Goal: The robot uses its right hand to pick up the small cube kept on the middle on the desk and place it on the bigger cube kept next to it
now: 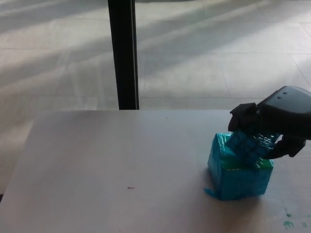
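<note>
The big cube [237, 177], wrapped in shiny teal and green film, stands on the desk [121, 160] at the right. My right hand [272, 121] reaches in from the right edge, shut on the small blue cube [247, 146]. The small cube is tilted and sits over the big cube's top face; whether it touches that face I cannot tell. My left hand does not show.
A black vertical post [123, 53] rises behind the desk's far edge, with tiled floor beyond. Small green marks [290, 223] dot the desk's front right corner. A tiny dark speck [129, 188] lies near the desk's middle.
</note>
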Robot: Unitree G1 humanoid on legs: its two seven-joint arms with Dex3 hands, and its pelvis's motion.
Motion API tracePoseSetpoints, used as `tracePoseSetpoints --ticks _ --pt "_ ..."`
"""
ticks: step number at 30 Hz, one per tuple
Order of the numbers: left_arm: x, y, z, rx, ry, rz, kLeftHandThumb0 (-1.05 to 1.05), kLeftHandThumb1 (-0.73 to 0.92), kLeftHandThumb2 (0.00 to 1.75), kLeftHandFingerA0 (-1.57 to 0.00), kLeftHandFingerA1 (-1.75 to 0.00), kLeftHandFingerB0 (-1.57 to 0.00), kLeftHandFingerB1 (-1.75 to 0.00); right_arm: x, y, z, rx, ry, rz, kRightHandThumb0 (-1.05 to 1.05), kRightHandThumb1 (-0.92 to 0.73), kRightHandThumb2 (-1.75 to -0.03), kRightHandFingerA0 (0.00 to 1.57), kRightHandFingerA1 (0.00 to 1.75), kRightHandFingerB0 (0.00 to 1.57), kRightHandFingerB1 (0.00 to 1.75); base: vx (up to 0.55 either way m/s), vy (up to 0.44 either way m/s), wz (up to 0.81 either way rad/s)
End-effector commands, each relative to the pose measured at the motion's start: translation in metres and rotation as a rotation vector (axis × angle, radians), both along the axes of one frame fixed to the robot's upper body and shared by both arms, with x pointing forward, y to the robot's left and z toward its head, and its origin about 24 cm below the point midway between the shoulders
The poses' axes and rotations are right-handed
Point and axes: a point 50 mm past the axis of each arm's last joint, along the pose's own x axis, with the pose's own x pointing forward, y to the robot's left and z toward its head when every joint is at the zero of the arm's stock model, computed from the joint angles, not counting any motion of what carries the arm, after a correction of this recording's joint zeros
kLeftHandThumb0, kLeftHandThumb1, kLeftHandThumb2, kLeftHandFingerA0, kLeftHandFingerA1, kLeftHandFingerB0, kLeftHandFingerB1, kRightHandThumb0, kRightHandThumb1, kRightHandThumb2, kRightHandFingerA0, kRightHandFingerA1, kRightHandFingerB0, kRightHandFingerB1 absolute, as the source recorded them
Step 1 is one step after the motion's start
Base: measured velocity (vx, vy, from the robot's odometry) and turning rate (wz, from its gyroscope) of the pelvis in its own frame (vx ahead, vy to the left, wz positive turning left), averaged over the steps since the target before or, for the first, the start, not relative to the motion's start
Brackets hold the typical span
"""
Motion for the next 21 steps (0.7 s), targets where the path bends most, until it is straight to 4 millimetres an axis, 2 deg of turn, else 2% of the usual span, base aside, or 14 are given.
tracePoseSetpoints --ticks 1,3,4,5,6,7,9,11,13,14,16,18,20,21 --pt "-0.0007 0.0061 0.007 0.017 0.0 -0.012 -0.7 0.64 0.6 -0.5 -0.74 -0.62 -0.55 0.0058 0.0088 0.0052 -0.039 -0.01 -0.029 -0.34 -0.71 -0.65 0.74 1.57 0.79 0.67 0.0 0.0 0.0" --pt "-0.0002 0.0062 0.0073 0.017 0.0 -0.013 -0.7 0.64 0.6 -0.5 -0.74 -0.62 -0.55 0.0059 0.0095 0.0054 -0.039 -0.006 -0.032 -0.34 -0.71 -0.65 0.74 1.57 0.79 0.67 0.0 0.0 0.0" --pt "0.0 0.0062 0.0071 0.021 0.004 -0.009 -0.66 0.66 0.6 -0.47 -0.62 -0.61 -0.5 0.0066 0.0101 0.006 -0.075 0.022 -0.065 -0.46 -0.74 -0.61 0.6 0.94 0.27 0.39 0.0 0.0 0.0" --pt "0.0004 0.0063 0.0068 0.026 0.011 -0.002 -0.66 0.66 0.6 -0.47 -0.62 -0.61 -0.5 0.007 0.0108 0.0071 -0.125 0.065 -0.114 -0.46 -0.74 -0.61 0.6 0.94 0.27 0.39 0.0 0.0 0.0" --pt "0.0003 0.0065 0.0068 0.021 0.009 0.012 -0.67 0.64 0.59 -0.5 -0.68 -0.64 -0.58 0.0072 0.0106 0.0073 -0.157 0.108 -0.16 -0.5 -0.7 -0.62 0.46 0.66 0.14 0.32 0.0 0.0 0.0" --pt "0.0002 0.0062 0.0069 0.025 0.011 -0.01 -0.67 0.67 0.6 -0.46 -0.66 -0.6 -0.61 0.0058 0.01 0.0079 -0.192 0.127 -0.172 -0.63 -0.44 -0.81 0.19 0.54 0.01 0.26 0.0 0.0 0.0" --pt "0.0001 0.0061 0.007 0.019 0.007 -0.009 -0.67 0.65 0.6 -0.45 -0.64 -0.59 -0.57 0.004 0.0095 0.0083 -0.221 0.138 -0.18 -0.65 -0.41 -0.78 0.07 0.5 0.02 0.27 0.0 0.0 0.0" --pt "-0.0002 0.0063 0.0067 0.017 0.006 0.002 -0.68 0.65 0.59 -0.46 -0.62 -0.64 -0.58 0.0021 0.007 0.0077 -0.288 0.158 -0.198 -0.82 -0.47 -0.78 0.0 0.0 0.0 0.07 0.0 0.0 0.0" --pt "-0.0004 0.0062 0.0072 0.019 0.006 -0.016 -0.68 0.66 0.59 -0.5 -0.69 -0.66 -0.64 0.0009 0.0047 0.0075 -0.329 0.192 -0.223 -0.79 -0.42 -0.76 0.0 0.0 0.0 0.1 0.0 0.0 0.0" --pt "-0.0009 0.0063 0.0075 0.015 0.003 -0.017 -0.7 0.65 0.59 -0.47 -0.67 -0.62 -0.59 -0.0001 0.0029 0.0078 -0.341 0.203 -0.229 -0.86 -0.53 -0.84 0.0 0.0 0.0 0.03 0.0 0.0 0.0" --pt "-0.0009 0.0063 0.0075 0.015 0.003 -0.017 -0.7 0.65 0.59 -0.47 -0.67 -0.62 -0.59 -0.0004 0.0032 0.0079 -0.342 0.205 -0.232 -0.86 -0.53 -0.84 0.0 0.0 0.0 0.03 0.0 0.0 0.0" --pt "0.0009 0.0071 0.0092 0.02 0.002 -0.027 -0.69 0.66 0.59 -0.37 -0.62 -0.6 -0.57 -0.0004 0.0038 0.0112 -0.372 0.214 -0.24 -0.83 -0.54 -0.88 0.0 0.04 0.0 0.01 0.0 0.0 0.0" --pt "-0.0001 0.0075 0.0087 -0.004 -0.004 0.012 -0.68 0.62 0.59 -0.41 -0.67 -0.68 -0.66 -0.0012 0.0043 0.013 -0.378 0.22 -0.236 -0.8 -0.52 -0.87 0.0 0.06 0.0 0.01 0.0 0.0 0.0" --pt "-0.0002 0.0073 0.0083 0.005 0.002 0.002 -0.69 0.64 0.59 -0.52 -0.77 -0.67 -0.69 -0.0018 0.005 0.0148 -0.388 0.218 -0.236 -0.81 -0.52 -0.86 0.0 0.06 0.0 0.01 0.0 0.0 0.0"
